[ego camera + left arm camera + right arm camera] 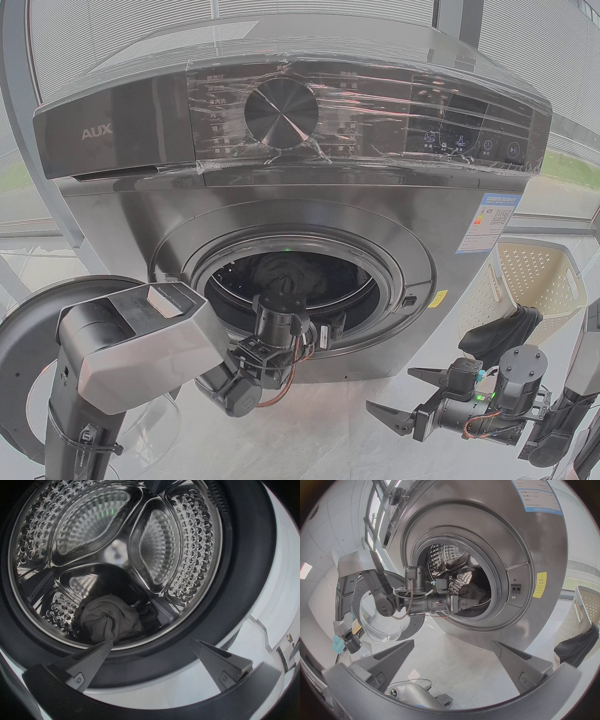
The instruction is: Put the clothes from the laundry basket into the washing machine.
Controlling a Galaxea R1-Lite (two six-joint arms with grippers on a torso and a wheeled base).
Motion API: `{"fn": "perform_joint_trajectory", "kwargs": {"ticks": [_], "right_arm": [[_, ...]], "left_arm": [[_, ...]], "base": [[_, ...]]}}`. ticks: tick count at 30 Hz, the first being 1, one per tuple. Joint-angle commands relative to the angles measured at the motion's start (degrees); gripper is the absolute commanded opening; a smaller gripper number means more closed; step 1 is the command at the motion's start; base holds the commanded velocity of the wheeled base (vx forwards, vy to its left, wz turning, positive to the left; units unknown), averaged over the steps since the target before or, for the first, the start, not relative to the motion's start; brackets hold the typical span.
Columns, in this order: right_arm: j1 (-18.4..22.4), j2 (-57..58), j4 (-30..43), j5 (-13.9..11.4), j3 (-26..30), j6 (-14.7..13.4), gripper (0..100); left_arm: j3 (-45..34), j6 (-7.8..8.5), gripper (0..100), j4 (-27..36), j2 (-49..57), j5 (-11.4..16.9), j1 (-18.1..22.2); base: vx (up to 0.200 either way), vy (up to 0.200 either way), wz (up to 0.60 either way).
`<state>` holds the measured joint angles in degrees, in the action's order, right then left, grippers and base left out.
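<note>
The grey washing machine [375, 212] stands with its round opening uncovered. My left gripper [150, 645] is at the lip of that opening, open, nothing between its fingers. Low inside the steel drum [162, 545] lies a crumpled grey garment [106, 620] with a darker piece [148, 614] beside it. My right gripper [400, 397] hangs open and empty well above the floor, in front of the machine's right corner. The cream perforated laundry basket [544, 281] stands to the right of the machine, and a dark garment [500, 334] is draped over its near rim.
The machine's round door [25, 350] is swung wide to the left, behind my left arm. Pale tiled floor [337, 431] lies open between the machine and my right gripper. A window wall runs behind the machine.
</note>
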<state>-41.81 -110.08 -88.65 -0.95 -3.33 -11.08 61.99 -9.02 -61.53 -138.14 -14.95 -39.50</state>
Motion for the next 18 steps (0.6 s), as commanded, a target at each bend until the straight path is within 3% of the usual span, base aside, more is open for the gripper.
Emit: {"fn": "perform_joint_trajectory", "kwargs": {"ticks": [1,8,13,18], "right_arm": [[0.0,0.2,0.0,0.0,0.1,0.0,100],[0.1,0.6,-0.1,0.1,-0.2,0.1,100],[0.9,1.9,-0.1,0.6,-0.4,0.2,100],[3.1,3.9,0.0,1.2,-0.4,0.9,100]], "left_arm": [[-8.4,0.23,100,-2.4,6.0,0.0,-3.7],[-19.3,0.14,100,-8.4,12.4,-0.1,-7.3],[-25.4,-0.3,100,-9.6,19.9,-0.6,-7.1],[-34.5,-3.28,100,-9.6,31.1,-0.6,-6.7]], "base": [[0.0,0.0,0.0],[0.0,0.0,0.0],[0.0,0.0,0.0],[0.0,0.0,0.0]]}}
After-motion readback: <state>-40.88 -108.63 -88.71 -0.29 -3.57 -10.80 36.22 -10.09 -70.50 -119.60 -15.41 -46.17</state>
